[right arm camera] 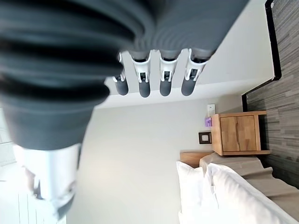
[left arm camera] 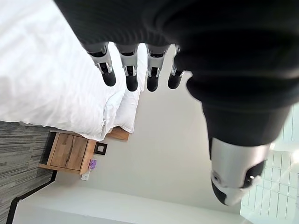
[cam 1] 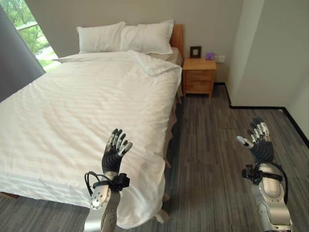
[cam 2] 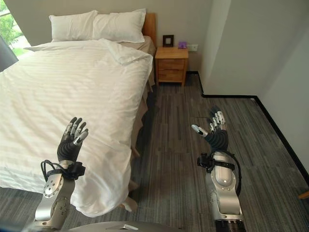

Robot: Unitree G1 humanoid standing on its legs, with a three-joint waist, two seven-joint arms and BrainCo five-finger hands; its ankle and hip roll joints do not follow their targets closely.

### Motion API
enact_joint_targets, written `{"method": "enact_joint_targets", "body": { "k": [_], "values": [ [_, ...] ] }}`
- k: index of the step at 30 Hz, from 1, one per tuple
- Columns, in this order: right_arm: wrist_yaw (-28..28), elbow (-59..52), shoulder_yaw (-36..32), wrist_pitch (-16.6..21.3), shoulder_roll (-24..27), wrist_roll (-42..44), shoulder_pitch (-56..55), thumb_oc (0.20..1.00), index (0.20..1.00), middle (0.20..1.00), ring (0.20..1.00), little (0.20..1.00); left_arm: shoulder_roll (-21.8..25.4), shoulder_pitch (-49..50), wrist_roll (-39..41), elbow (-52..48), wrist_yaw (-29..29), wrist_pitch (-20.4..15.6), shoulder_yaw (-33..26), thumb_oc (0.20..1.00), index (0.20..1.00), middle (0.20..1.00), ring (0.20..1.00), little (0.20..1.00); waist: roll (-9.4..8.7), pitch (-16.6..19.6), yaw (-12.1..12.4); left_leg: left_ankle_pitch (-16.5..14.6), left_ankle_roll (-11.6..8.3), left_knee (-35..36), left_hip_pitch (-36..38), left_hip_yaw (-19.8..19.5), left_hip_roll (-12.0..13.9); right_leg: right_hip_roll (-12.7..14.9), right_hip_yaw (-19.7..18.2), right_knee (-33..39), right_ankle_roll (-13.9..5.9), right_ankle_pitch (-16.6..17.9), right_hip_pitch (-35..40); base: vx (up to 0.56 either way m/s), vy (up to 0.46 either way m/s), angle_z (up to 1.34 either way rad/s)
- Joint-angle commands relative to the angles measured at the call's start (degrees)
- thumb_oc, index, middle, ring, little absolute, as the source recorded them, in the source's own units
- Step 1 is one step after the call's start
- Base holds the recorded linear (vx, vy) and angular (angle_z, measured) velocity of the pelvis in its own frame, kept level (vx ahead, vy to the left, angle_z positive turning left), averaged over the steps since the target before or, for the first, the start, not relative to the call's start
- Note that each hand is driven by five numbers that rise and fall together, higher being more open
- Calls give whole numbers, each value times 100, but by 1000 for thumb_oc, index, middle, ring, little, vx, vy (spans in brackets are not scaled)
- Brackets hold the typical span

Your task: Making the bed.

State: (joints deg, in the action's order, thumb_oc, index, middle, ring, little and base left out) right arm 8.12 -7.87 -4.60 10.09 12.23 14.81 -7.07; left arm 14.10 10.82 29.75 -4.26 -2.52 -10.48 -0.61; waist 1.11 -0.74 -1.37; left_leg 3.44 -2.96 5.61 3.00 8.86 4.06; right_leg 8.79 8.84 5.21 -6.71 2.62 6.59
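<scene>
Bed (cam 1: 72, 159) with white duvet (cam 1: 87, 106) spread flat; a turned-back corner (cam 1: 154, 65) lies at 1 o'clock, beside the pillows (cam 1: 125, 37). Left robot hand (cam 1: 116, 147) hovers over the foot corner, right robot hand (cam 1: 257, 137) above the floor (cam 1: 217, 135); both spread wide, holding nothing. Risk: a grab at the overhanging edge could drag the cover askew. The bed's far side is cut off.

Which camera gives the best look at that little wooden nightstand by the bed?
The left eye view: the nightstand stands upright beside the bed, front and top both visible. The right eye view shows much the same. Both wrist views catch it larger but sideways.
</scene>
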Motion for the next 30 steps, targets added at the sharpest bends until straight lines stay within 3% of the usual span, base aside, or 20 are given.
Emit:
{"method": "enact_joint_targets", "body": {
  "k": [1,3,4,6,7,8,10,12,14,15,16,19,21,22,23,24,25,26,29,30],
  "values": [
    [100,612,-1129,622,259,1157,-110,1000,1000,1000,1000,1000,510,-914,-575,264,-509,-343,-659,1000,1000,1000,1000,1000,102,-249,-216,-333,-85,-61,190,-53,247,148,573,-882,-75,-27,-874,-81,280,32],
    [2,571,-877,676,101,1395,51,1000,1000,1000,1000,1000,596,-816,-638,279,-599,-357,-779,1000,1000,1000,1000,1000,92,-361,-184,-355,34,-61,238,56,177,260,460,-1334,-165,121,-1107,-91,201,13],
    [-272,501,-540,571,53,1565,-33,1000,1000,1000,1000,1000,793,-830,-844,530,-684,-302,-808,1000,1000,1000,1000,1000,53,-509,-270,-303,80,-61,226,48,150,40,-217,-1776,-240,149,-1406,-79,88,-35],
    [-415,428,-456,436,69,1541,-192,1000,1000,1000,1000,1000,854,-864,-957,630,-690,-209,-797,1000,1000,1000,1000,1000,43,-530,-315,-280,100,-61,209,-26,147,-143,-642,-1818,-221,30,-1470,-44,8,-34],
    [-434,403,-464,429,47,1523,-258,1000,1000,1000,1000,1000,870,-832,-961,570,-688,-209,-824,1000,1000,1000,1000,1000,44,-535,-271,-291,78,-61,220,3,205,64,-609,-1779,-235,101,-1455,-4,-238,-14],
    [-415,451,-551,423,29,1438,-286,1000,1000,1000,1000,1000,863,-708,-913,440,-595,-184,-856,1000,1000,1000,1000,1000,42,-511,-157,-296,17,-61,231,114,358,648,-241,-1657,-217,349,-1303,0,-339,-18],
    [-367,551,-571,444,17,1350,-229,1000,1000,1000,1000,1000,805,-694,-783,399,-516,-195,-846,1000,1000,1000,1000,1000,-34,-435,-123,-309,-98,-87,295,218,502,983,-1,-1340,-324,633,-1053,30,-309,-44],
    [-348,498,-546,469,-17,1476,-150,1000,1000,1000,1000,1000,787,-694,-706,381,-502,-217,-861,1000,1000,1000,1000,1000,-97,-347,-85,-277,-199,-105,358,385,643,939,-33,-1063,-432,608,-917,37,-314,-54],
    [-409,459,-494,503,27,1513,-95,1000,1000,1000,1000,1000,836,-670,-698,392,-515,-258,-941,1000,1000,1000,1000,1000,-132,-316,-39,-113,-350,-147,337,469,894,727,-127,-918,-456,226,-840,15,-519,-45],
    [-487,568,-412,486,119,1478,-137,1000,1000,1000,1000,1000,762,-568,-650,436,-511,-272,-1068,1000,1000,1000,1000,1000,-121,-320,38,386,-570,-343,259,440,1201,418,-60,-716,-310,-42,-697,-17,-559,-41],
    [-499,572,-409,487,218,1463,-159,1000,1000,1000,1000,1000,689,-570,-561,446,-490,-283,-1098,1000,1000,1000,1000,1000,-109,-372,38,736,-682,-572,132,441,1365,269,28,-678,-218,-64,-627,-21,-429,-39],
    [-559,585,-418,492,324,1559,-162,1000,1000,1000,1000,1000,602,-610,-439,437,-464,-290,-1128,1000,1000,1000,1000,1000,-99,-430,19,1012,-750,-826,-15,342,1488,180,152,-632,-126,-37,-578,-34,-303,-7],
    [-658,713,-471,466,464,1709,-220,1000,1000,1000,1000,1000,517,-499,-341,384,-322,-307,-1099,1000,1000,1000,1000,1000,-182,-485,71,934,-655,-1276,-205,97,1317,125,235,-442,0,-34,-468,-21,-334,27],
    [-654,750,-502,417,549,1635,-218,1000,1000,1000,1000,1000,485,-477,-325,349,-283,-306,-1090,1000,1000,1000,1000,1000,-194,-493,116,753,-594,-1296,-276,-186,1077,113,195,-399,22,-43,-441,-3,-255,-11],
    [-656,789,-566,384,568,1621,-165,1000,1000,1000,1000,1000,381,-451,-312,372,-309,-304,-1079,1000,1000,1000,1000,1000,-215,-484,183,374,-445,-1232,-384,-436,599,45,173,-294,85,-24,-382,12,-248,-21],
    [-657,792,-568,384,570,1623,-165,1000,1000,1000,1000,1000,379,-450,-313,371,-310,-304,-1076,1000,1000,1000,1000,1000,-223,-478,175,354,-431,-1253,-397,-442,580,64,184,-278,73,-25,-373,0,-276,-21],
    [-614,825,-613,406,502,1651,-113,1000,1000,1000,1000,1000,332,-466,-271,384,-309,-295,-1006,1000,1000,1000,1000,1000,-238,-406,148,-4,-199,-1025,-380,-200,251,-9,254,-217,100,-11,-366,-3,-127,1],
    [-556,816,-624,430,465,1607,-85,1000,1000,1000,1000,1000,318,-526,-285,405,-326,-297,-939,1000,1000,1000,1000,1000,-223,-360,134,-107,-89,-869,-362,-22,74,-51,282,-197,99,-8,-369,-4,-136,20],
    [-479,633,-601,472,484,1314,-16,1000,1000,1000,1000,1000,363,-727,-415,369,-420,-339,-817,1000,1000,1000,1000,1000,-156,-287,133,-250,97,-676,-327,-8,-319,-208,222,-211,127,-70,-411,-13,-17,17],
    [-474,629,-545,481,537,1183,9,1000,1000,1000,1000,1000,386,-802,-457,380,-442,-354,-738,1000,1000,1000,1000,1000,-134,-299,99,-277,136,-671,-297,-9,-334,-255,204,-259,135,-90,-444,-32,-9,10]
  ]
}}
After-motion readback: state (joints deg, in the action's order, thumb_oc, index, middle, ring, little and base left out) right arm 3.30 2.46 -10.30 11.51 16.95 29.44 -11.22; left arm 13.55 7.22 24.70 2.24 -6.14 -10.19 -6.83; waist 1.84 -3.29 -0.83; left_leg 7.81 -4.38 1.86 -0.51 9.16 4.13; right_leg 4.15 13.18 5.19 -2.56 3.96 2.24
